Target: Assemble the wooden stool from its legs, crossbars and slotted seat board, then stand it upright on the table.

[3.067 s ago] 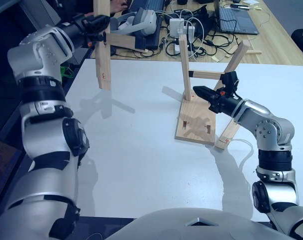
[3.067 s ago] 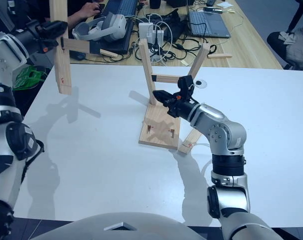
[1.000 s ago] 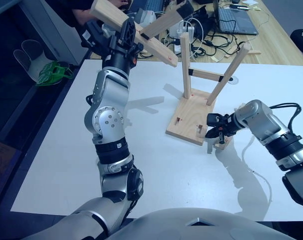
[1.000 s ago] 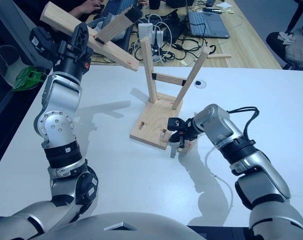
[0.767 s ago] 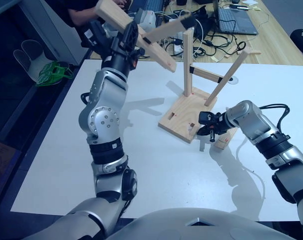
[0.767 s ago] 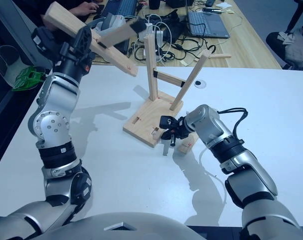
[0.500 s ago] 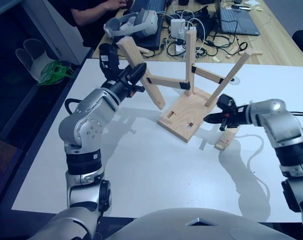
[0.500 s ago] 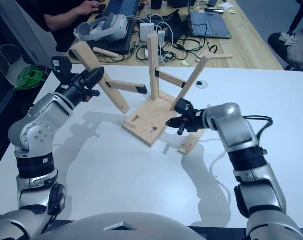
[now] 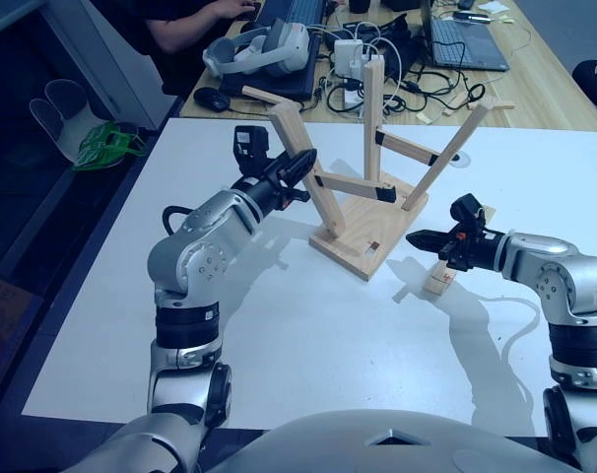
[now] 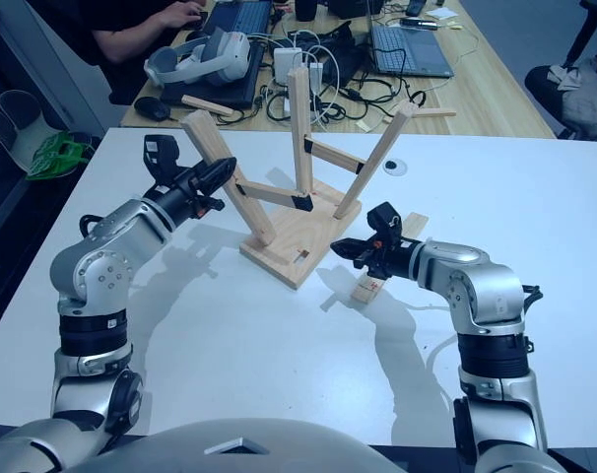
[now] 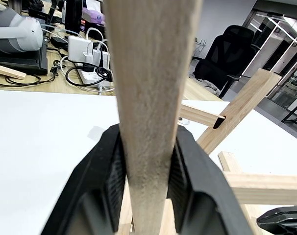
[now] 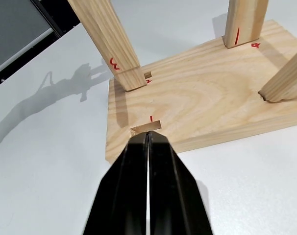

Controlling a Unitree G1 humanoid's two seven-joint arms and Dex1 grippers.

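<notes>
Stool seat board (image 9: 356, 248) lies upside down on the table (image 9: 279, 325); just off its near edge the right gripper (image 9: 412, 237), jaws pressed together on nothing, hovers over a loose leg (image 9: 438, 281). The left gripper (image 9: 282, 183), clamped on a third leg (image 9: 326, 212), has swung it down from mid-air, so its foot now meets the board's left slot. Beyond, two legs (image 9: 373, 118) stand socketed, so probably one leg remains.

White table (image 9: 298, 340); wooden desk (image 9: 547, 91) behind, cluttered with laptop (image 9: 464, 39), cables (image 9: 417, 81), headset (image 9: 264, 44); black office chair (image 11: 219, 68).
</notes>
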